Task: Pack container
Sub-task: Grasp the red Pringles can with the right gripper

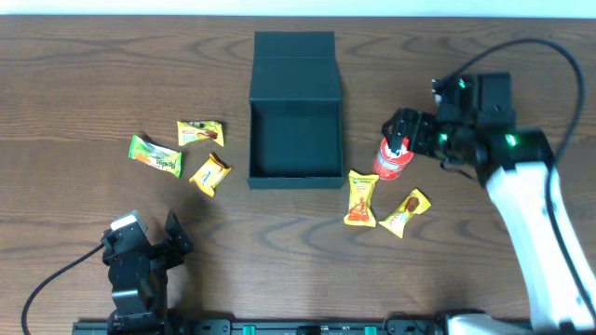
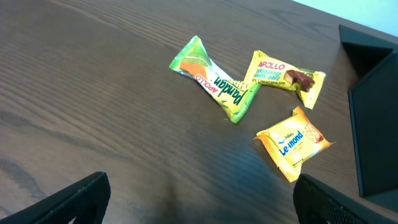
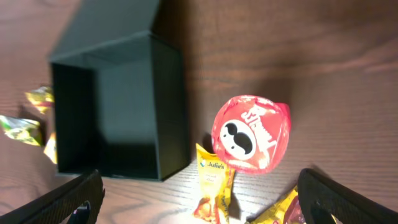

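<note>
Sitting open at mid-table, the container [image 1: 296, 110] has its flap lid folded back on the far side, and only its bare dark floor shows inside. A small red can [image 1: 393, 156] with a moustached face on top stands upright just right of it. The right gripper [image 1: 400, 135] hovers by the can, fingers spread wide and not touching it. A Julie's packet [image 1: 361, 198] and another yellow packet [image 1: 405, 213] lie nearby. To the left lie Pandan [image 1: 155, 155], Apollo [image 1: 199, 133] and Le-mond [image 1: 209, 173] packets. The left gripper [image 1: 149, 234] also has its fingers apart.
</note>
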